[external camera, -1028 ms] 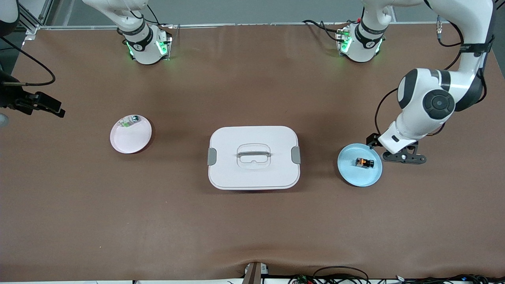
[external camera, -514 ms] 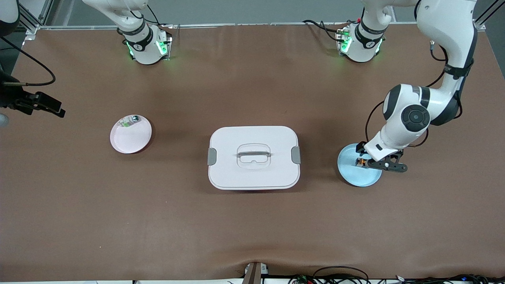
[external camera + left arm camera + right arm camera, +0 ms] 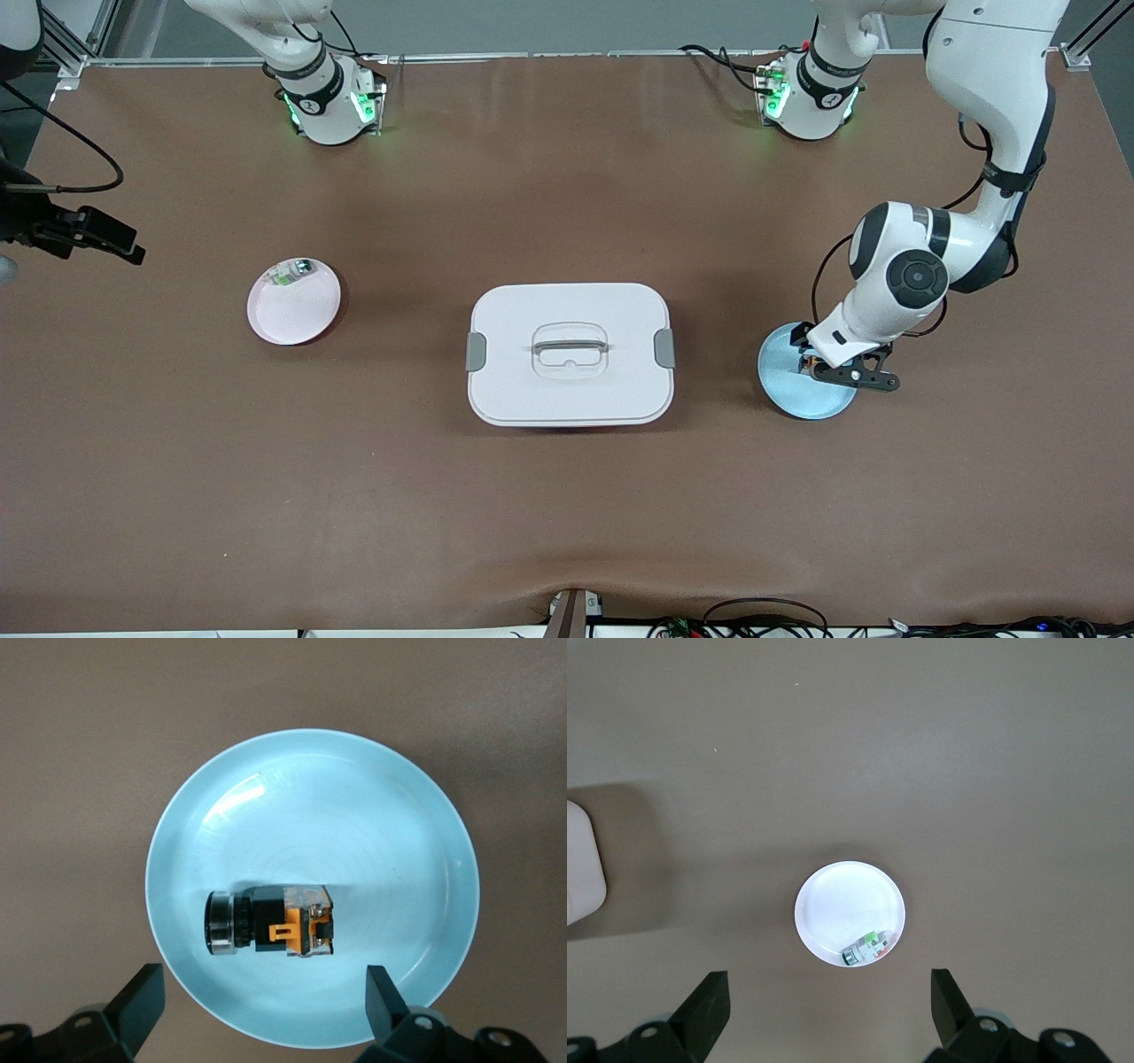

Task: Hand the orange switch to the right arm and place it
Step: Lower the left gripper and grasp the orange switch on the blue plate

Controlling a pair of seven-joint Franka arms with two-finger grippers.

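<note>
the brown table (image 3: 567, 496) carries, at its middle, a white lidded box (image 3: 569, 354) with a handle on top. toward the right arm's end sits a pale pink plate (image 3: 293, 306) holding a small whitish-green part (image 3: 292, 270); toward the left arm's end sits a light blue plate (image 3: 802, 390). the left arm (image 3: 921, 266) reaches down over that blue plate, and its left hand (image 3: 264, 1001) hangs just above it with the fingers spread wide and nothing between them. the orange switch (image 3: 270, 921) lies on its side inside the blue plate, black barrel one way and orange face the other, roughly in line with the gap between the fingers but not touched by them.

the right arm waits at the edge of the table; its right hand (image 3: 828, 1005) is also wide open and empty, high over the pink plate.

the step in hand looks like the first pick-up, not yet made. the next move likely calls for the left hand to drop lower so the fingers straddle the switch's body, then close squarely on it. the part is small and rounded at one end, so an off-centre pinch could roll it across the smooth plate.
</note>
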